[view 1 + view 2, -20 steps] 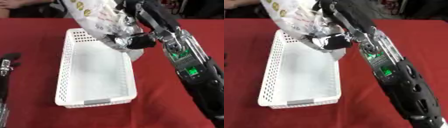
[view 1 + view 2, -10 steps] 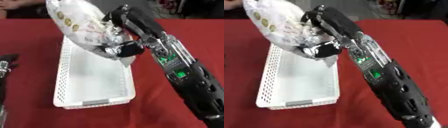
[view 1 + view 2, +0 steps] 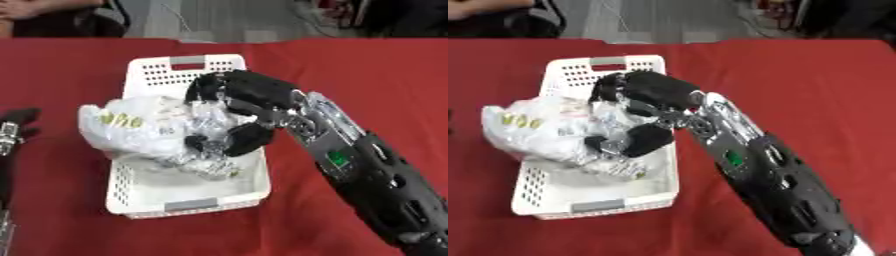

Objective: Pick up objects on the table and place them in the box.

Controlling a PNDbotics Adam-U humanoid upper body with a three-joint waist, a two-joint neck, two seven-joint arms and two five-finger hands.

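A crinkled clear-and-white plastic bag with yellow print (image 3: 144, 128) lies across the white perforated basket (image 3: 188, 64), its left end hanging over the basket's left wall. My right hand (image 3: 245, 107) reaches in from the right, fingers and thumb curled round the bag's right end above the basket's middle. My left hand (image 3: 16, 122) shows only as dark fingers at the left edge, resting on the red cloth, away from the basket.
The basket stands lengthwise on a red tablecloth (image 3: 367, 80), with bare cloth to its right and left. My right forearm (image 3: 367, 175) crosses the lower right. Beyond the table's far edge is a grey floor, with a person's arm at the top left corner.
My right hand has brought the bag down from above the basket's far end into the basket. The whole picture has hardly shifted, so the head has hardly moved.
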